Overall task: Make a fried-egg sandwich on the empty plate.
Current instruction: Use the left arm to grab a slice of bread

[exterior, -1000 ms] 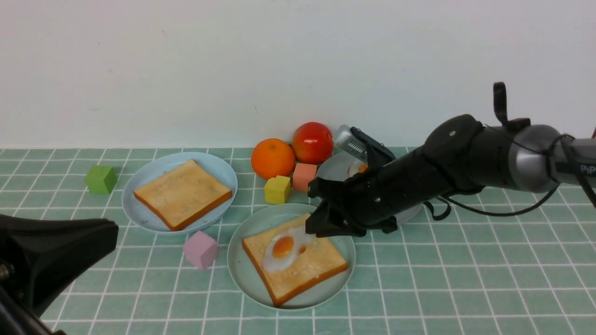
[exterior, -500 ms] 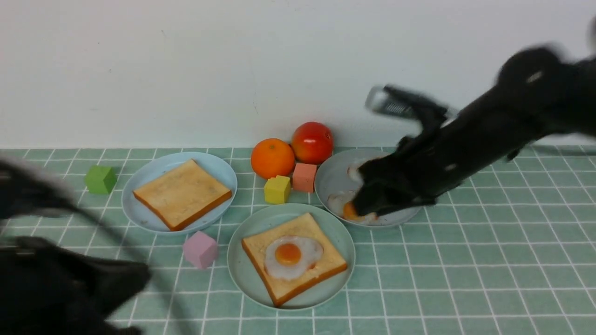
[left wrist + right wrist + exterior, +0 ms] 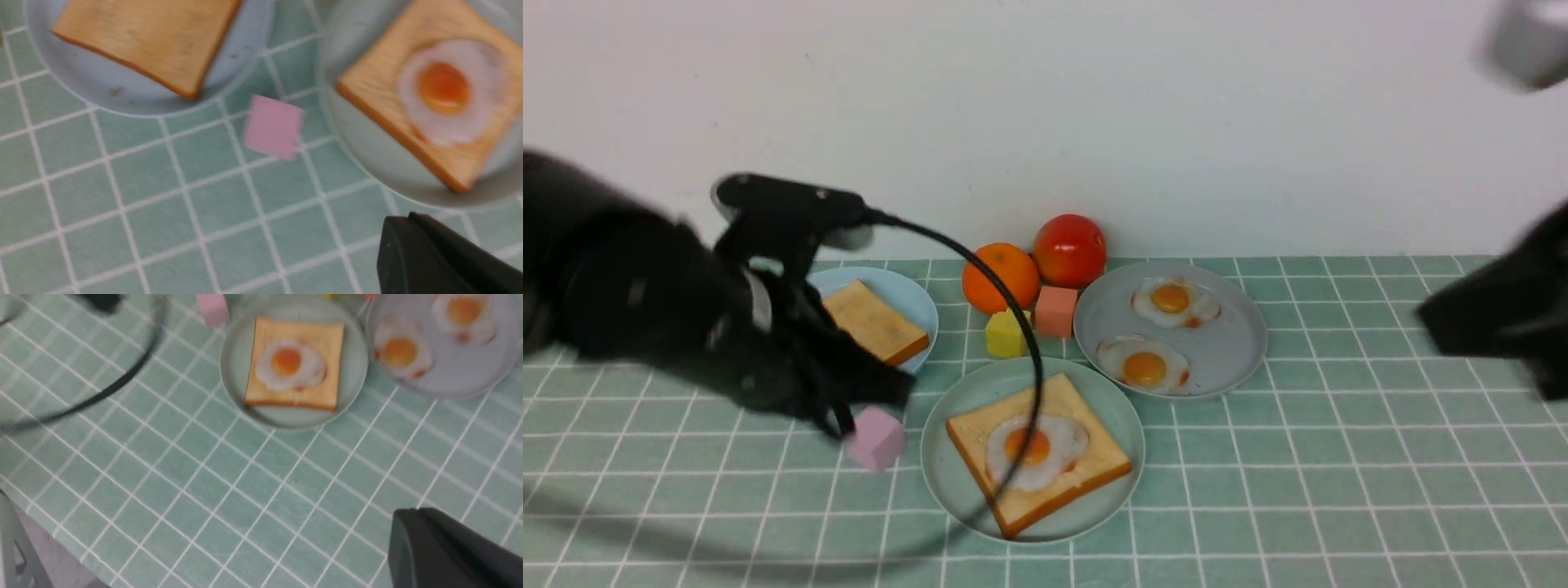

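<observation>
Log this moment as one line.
mint-green plate: toast with fried egg | second toast: on light blue plate, not yet stacked | left gripper: shut, empty, near pink cube | right gripper: shut, empty, far right

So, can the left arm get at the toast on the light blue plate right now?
Probably yes: the left hand hovers close by the toast slice, and nothing lies on it.

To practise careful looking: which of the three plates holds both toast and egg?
The mint-green plate, front centre: egg on toast. The blue plate holds a bare slice; the grey plate, only eggs.
</observation>
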`<state>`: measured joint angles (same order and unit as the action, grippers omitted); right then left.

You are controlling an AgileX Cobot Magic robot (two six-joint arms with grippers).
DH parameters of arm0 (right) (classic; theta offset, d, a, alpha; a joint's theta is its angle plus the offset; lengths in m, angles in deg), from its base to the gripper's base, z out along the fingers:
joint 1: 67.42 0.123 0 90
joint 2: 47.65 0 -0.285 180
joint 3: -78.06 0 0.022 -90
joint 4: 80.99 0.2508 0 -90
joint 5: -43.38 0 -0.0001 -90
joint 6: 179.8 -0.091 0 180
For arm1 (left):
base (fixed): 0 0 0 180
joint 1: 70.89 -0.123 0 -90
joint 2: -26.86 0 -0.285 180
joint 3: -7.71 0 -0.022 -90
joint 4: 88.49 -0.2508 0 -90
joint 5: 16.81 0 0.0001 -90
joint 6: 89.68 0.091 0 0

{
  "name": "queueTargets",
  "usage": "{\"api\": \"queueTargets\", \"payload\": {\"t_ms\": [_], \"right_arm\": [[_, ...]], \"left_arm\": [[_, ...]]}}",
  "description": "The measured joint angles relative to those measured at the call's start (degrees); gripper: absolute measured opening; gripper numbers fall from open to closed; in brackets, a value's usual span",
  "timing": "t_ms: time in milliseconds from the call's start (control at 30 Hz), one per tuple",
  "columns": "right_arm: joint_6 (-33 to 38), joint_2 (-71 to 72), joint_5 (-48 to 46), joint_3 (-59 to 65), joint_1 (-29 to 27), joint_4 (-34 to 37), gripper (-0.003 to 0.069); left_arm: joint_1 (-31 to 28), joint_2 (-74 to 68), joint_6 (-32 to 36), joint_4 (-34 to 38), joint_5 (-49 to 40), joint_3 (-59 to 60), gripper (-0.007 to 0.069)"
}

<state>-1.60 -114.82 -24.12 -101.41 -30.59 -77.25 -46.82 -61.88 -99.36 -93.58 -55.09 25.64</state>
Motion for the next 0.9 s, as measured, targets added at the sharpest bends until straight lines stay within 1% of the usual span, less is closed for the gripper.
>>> {"api": "queueTargets", "payload": {"t_ms": [33,100,167,233,267,300,333,367,433,467,500,533,600,767,833,900], "right_arm": [[-0.4,1.9,-0.2,0.0,0.3,-0.3,0.0004],[-0.8,3.8,-0.9,0.0,0.4,-0.5,0.0005],[-1.0,4.5,-1.2,0.0,0.4,-0.5,0.0006],[-1.1,5.8,-1.7,0.0,0.4,-0.5,0.0005],[-1.1,6.1,-1.8,0.0,0.4,-0.5,0.0007],[-1.1,6.2,-1.8,0.0,0.4,-0.5,0.0007],[-1.1,6.3,-1.8,0.0,0.4,-0.5,0.0008],[-1.1,6.3,-1.9,0.0,0.4,-0.5,0.001],[-1.1,6.3,-2.3,0.0,0.4,-0.5,0.0011],[-1.1,6.3,-2.3,0.0,0.4,-0.5,0.0011],[-1.1,6.3,-2.4,0.0,0.4,-0.5,0.0011],[-1.1,6.3,-2.4,0.0,0.4,-0.5,0.0011],[-1.1,6.3,-2.5,0.0,0.4,-0.5,0.0013],[-1.2,6.3,-2.6,0.0,0.4,-0.4,0.0017],[-1.2,6.3,-2.6,0.0,0.4,-0.1,0.0017],[-1.2,6.3,-2.7,0.0,0.4,0.3,0.0017]], "left_arm": [[-2.9,-3.1,3.3,1.8,0.2,-1.7,-0.0013],[-6.1,-7.6,7.4,3.0,1.0,-4.8,-0.0013],[-7.5,-10.6,9.3,3.1,1.6,-6.4,-0.0007],[-8.6,-15.7,13.1,2.3,2.6,-9.3,0.0025],[-8.6,-18.0,14.9,1.3,2.9,-10.5,0.006],[-8.6,-18.3,15.5,1.2,3.0,-10.7,0.0066],[-8.6,-20.1,16.6,0.6,3.2,-11.5,0.0097],[-8.6,-22.9,17.6,-0.3,3.5,-12.4,0.0153],[-8.6,-24.9,17.9,-1.6,4.6,-13.0,0.0219],[-8.6,-25.1,18.0,-1.7,4.8,-13.0,0.0226],[-8.6,-26.8,18.1,-3.1,6.7,-13.2,0.0283],[-8.6,-27.2,18.1,-3.4,6.7,-13.2,0.0288],[-8.7,-28.8,18.1,-4.9,9.6,-13.3,0.0335],[-8.7,-31.7,18.1,-7.1,13.8,-13.3,0.035],[-8.7,-32.4,18.1,-7.3,14.6,-13.3,0.0342],[-8.7,-33.1,18.1,-7.6,15.1,-13.3,0.0318]]}}
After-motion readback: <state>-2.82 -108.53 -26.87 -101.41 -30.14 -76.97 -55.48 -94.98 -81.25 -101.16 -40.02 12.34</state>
